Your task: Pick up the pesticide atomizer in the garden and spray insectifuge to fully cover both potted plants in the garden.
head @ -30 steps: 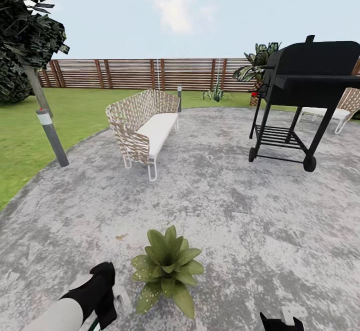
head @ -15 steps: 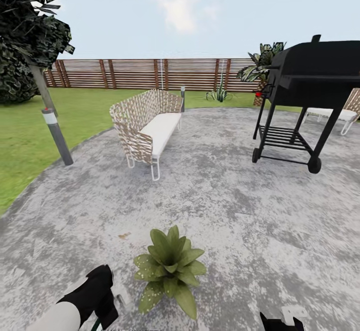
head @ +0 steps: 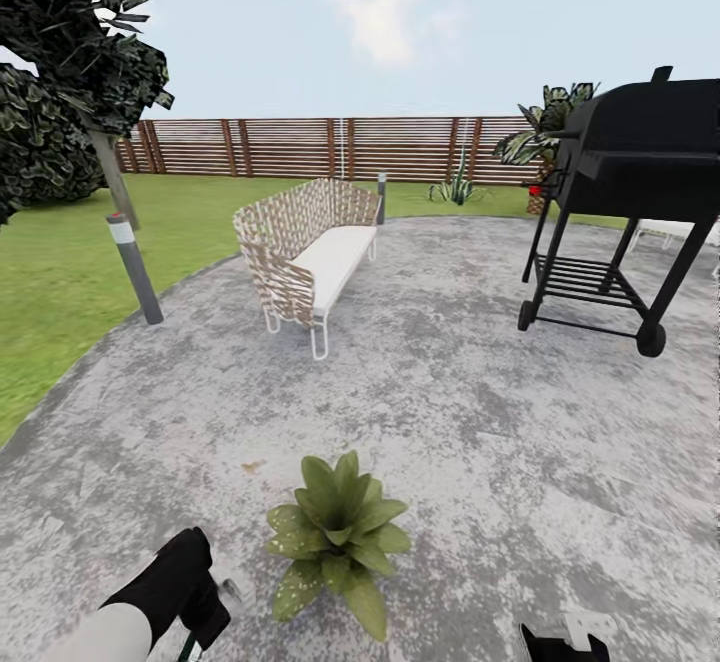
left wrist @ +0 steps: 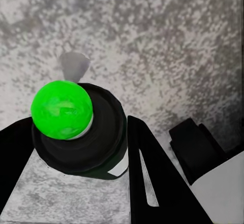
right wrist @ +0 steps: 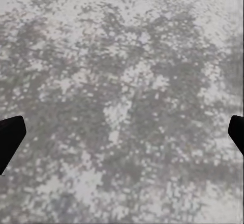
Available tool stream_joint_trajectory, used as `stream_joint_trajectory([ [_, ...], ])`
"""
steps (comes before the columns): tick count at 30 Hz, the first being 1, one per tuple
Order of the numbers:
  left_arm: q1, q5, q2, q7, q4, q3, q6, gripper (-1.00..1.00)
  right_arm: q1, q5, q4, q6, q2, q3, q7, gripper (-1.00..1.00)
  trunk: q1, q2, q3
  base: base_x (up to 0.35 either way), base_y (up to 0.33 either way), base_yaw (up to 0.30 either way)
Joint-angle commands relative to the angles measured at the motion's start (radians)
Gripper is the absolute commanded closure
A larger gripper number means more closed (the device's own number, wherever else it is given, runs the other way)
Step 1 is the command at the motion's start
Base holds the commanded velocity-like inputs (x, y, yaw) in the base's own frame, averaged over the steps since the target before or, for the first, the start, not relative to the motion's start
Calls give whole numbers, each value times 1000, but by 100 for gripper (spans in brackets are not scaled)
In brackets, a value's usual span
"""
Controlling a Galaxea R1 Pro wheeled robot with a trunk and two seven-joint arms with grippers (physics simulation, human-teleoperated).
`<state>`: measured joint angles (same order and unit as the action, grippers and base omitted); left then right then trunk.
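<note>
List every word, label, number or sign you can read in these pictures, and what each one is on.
No readable text in any view.
pesticide atomizer: a small pale label patch on its dark body, held in the left gripper; too small to read.
grill: a small red mark on its side, too small to tell.
post: a plain pale band, no lettering.

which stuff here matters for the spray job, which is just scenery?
Job:
- pesticide atomizer, green-topped, in left gripper
- potted plant on the paving, beside that arm

Scenery:
- woven bench
- black grill
- bollard
- fence
</note>
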<state>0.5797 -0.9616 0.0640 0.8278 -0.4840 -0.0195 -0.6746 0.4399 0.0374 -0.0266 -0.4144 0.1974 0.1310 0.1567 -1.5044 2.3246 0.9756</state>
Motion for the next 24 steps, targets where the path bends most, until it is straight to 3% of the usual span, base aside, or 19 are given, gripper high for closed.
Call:
stream_joint_trajectory([
  [1, 0, -6, -2, 3, -2, -3, -5, 100, 1, 3, 1, -3, 0, 9, 6, -100, 0, 0, 1, 0, -274, 0],
  [6, 0, -6, -2, 1, -8, -8, -6, 100, 1, 2, 1, -3, -2, 9, 7, -100, 0, 0, 1, -14, -273, 45],
  [17, 1, -4, -4, -1, -10, -11, -6, 100, 1, 4, 1, -2, -4, 7, 6, -100, 0, 0, 1, -199, -229, 266],
  [24, 0, 31, -6, -2, -10, -9, -6, 100, 1, 4, 2, -2, -4, 7, 7, -100, 0, 0, 1, -55, -260, 278],
])
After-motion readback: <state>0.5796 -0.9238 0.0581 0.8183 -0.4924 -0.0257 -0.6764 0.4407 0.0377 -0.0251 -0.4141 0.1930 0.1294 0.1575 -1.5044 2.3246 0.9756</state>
